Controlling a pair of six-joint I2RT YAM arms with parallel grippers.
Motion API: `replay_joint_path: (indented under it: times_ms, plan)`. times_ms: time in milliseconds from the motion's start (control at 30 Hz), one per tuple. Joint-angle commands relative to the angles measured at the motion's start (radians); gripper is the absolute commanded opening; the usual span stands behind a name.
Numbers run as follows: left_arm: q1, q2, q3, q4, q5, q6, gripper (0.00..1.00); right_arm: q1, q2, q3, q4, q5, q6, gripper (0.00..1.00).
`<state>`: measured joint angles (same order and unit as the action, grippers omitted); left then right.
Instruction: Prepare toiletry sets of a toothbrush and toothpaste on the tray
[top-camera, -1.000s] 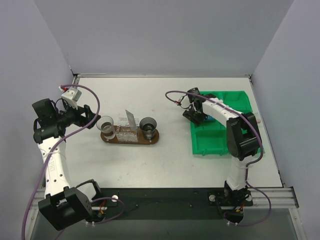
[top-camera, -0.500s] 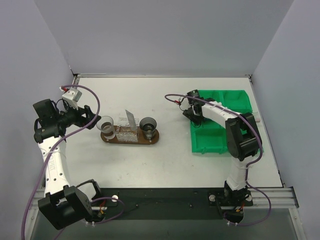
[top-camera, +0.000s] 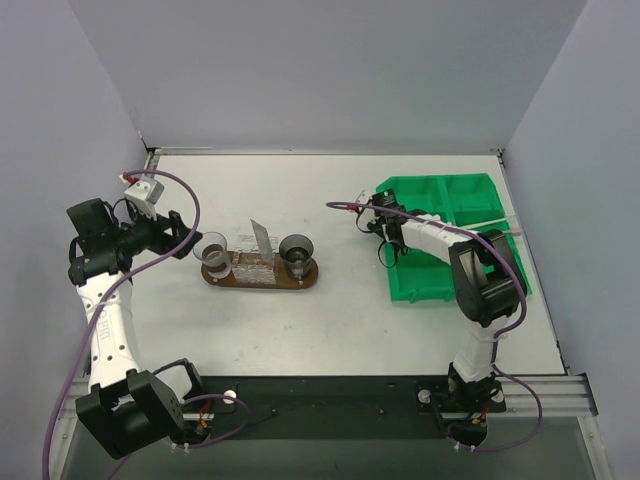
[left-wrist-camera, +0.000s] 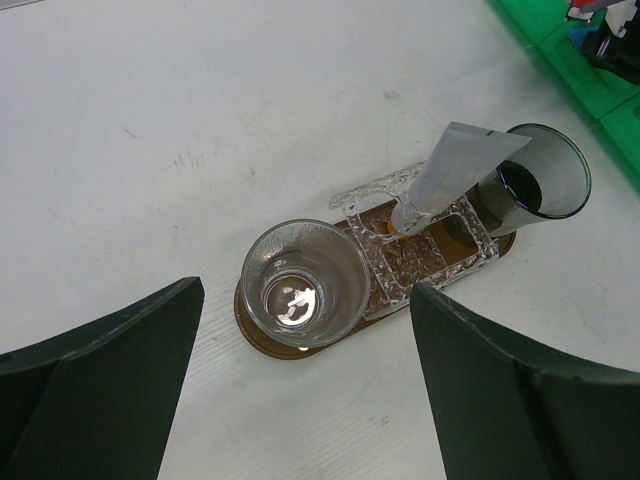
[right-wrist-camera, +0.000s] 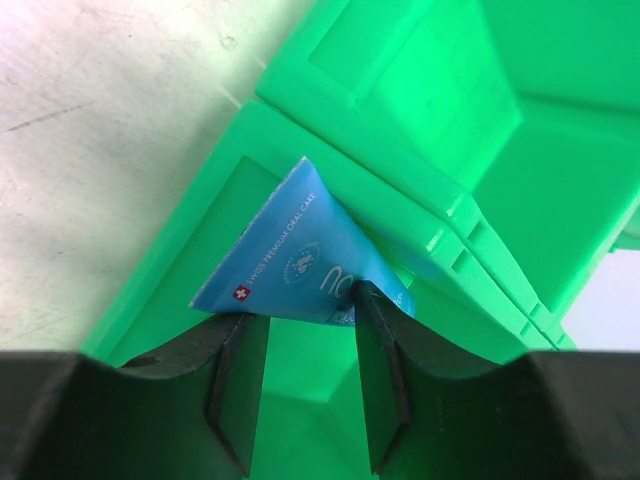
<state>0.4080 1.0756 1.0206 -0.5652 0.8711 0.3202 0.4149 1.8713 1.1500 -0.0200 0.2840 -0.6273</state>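
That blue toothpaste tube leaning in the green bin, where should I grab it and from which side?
Probably the middle of the toothpaste tube, below its wide flat end, coming from above through the open top of the green bin. It leans on the bin's inner wall with the flat end up, and walls block the sides.

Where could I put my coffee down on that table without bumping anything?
The bare table between the tray and the green bin, or the wide strip behind the tray. Crowded: the tray, with cups and a tube, and the bin, where the right jaws straddle toothpaste.
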Motion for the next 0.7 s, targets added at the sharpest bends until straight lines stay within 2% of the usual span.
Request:
replay_joint_path:
  times_ms: [0, 333, 667]
  plan:
    - [0.006, -0.009, 0.007, 0.016, 0.011, 0.002, 0.95, 0.01, 0.023, -0.056, 0.012, 0.009, 0.0, 0.3]
    - [0.006, -0.003, 0.013, 0.01, -0.001, 0.011, 0.95, 0.061, -0.064, -0.033, -0.073, 0.043, 0.054, 0.09]
    - [0.008, -0.002, 0.021, 0.014, 0.0, 0.01, 0.95, 0.111, -0.181, 0.023, -0.192, 0.075, 0.095, 0.02]
